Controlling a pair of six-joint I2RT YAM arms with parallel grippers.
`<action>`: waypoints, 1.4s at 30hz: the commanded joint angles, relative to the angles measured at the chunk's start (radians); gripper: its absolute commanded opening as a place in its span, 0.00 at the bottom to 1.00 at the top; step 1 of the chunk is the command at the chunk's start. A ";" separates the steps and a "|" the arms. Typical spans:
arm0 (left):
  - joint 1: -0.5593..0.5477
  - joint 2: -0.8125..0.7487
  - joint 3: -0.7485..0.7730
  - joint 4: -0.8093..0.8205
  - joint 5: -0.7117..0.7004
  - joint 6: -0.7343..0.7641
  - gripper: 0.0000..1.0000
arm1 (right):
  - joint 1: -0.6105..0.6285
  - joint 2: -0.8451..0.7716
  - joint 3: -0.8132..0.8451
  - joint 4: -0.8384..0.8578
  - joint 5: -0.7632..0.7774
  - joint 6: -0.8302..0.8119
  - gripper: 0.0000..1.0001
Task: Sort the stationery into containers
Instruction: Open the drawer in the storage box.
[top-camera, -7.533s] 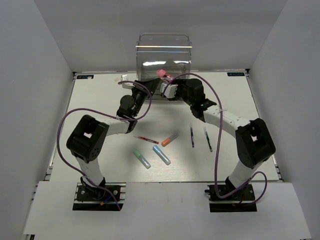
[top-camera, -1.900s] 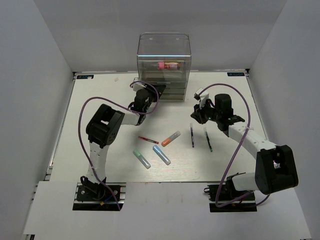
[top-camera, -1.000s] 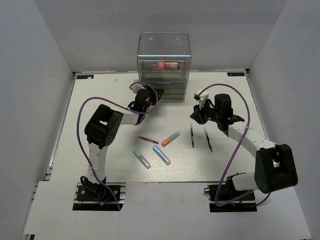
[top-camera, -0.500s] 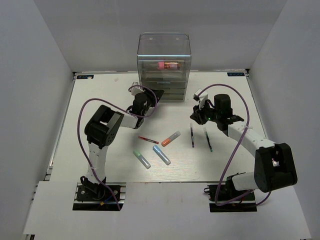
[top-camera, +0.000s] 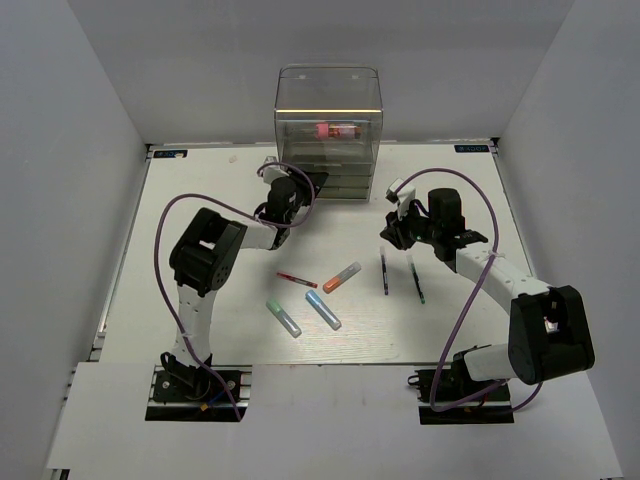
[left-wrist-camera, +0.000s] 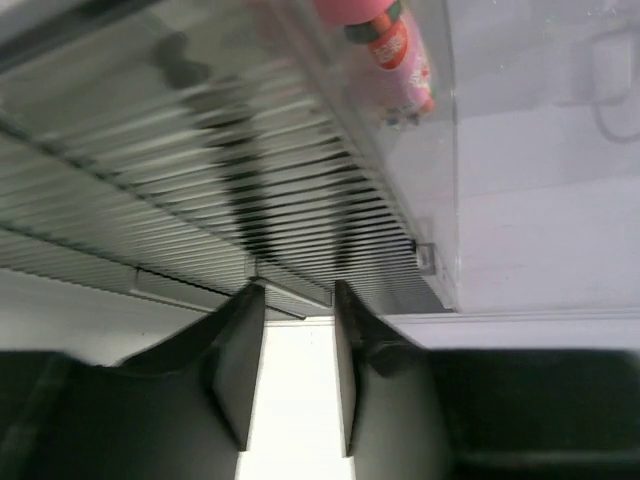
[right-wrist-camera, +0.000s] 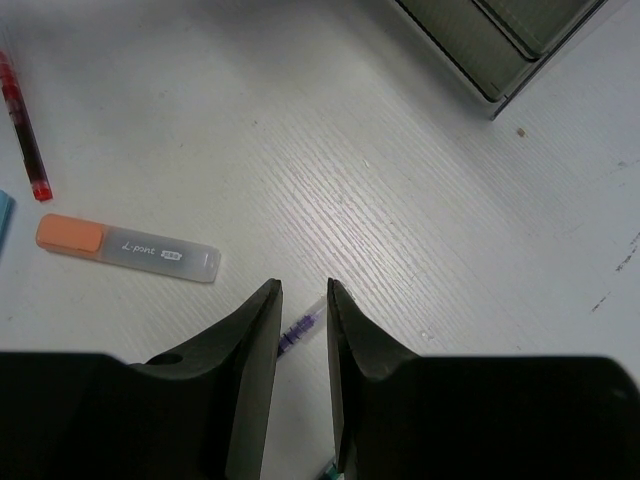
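The clear drawer cabinet (top-camera: 328, 105) stands at the table's far edge, with the fat pink marker (top-camera: 335, 130) inside an upper drawer; the marker also shows in the left wrist view (left-wrist-camera: 385, 40). My left gripper (top-camera: 303, 183) is at the lower drawer fronts, jaws slightly apart (left-wrist-camera: 297, 300), tips either side of a drawer's handle lip. My right gripper (top-camera: 390, 232) is open and empty (right-wrist-camera: 303, 295), well above the table, near one thin dark pen (right-wrist-camera: 300, 328). On the table lie two dark pens (top-camera: 384, 272) (top-camera: 415, 278), the orange marker (top-camera: 341, 277), red pen (top-camera: 297, 279), light-blue marker (top-camera: 322, 309) and green marker (top-camera: 283, 318).
White walls close in the table on three sides. The right wrist view shows the orange marker (right-wrist-camera: 127, 250), the red pen (right-wrist-camera: 25, 130) and the cabinet's lower drawers (right-wrist-camera: 500, 40). Purple cables loop over both arms.
The pink marker, once held over the pulled-out drawer, now lies inside the closed cabinet. The right arm has drawn back over the dark pens. The left gripper has moved down to the drawer fronts.
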 joint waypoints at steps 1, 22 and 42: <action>0.008 0.010 0.043 -0.018 -0.033 -0.011 0.39 | -0.004 0.002 -0.008 0.008 -0.018 -0.007 0.31; -0.021 -0.082 -0.162 0.119 0.013 -0.029 0.01 | 0.001 0.010 -0.015 -0.029 -0.039 -0.041 0.61; -0.049 -0.203 -0.283 0.062 0.052 0.021 0.03 | 0.011 0.011 0.038 -0.307 -0.372 -0.615 0.60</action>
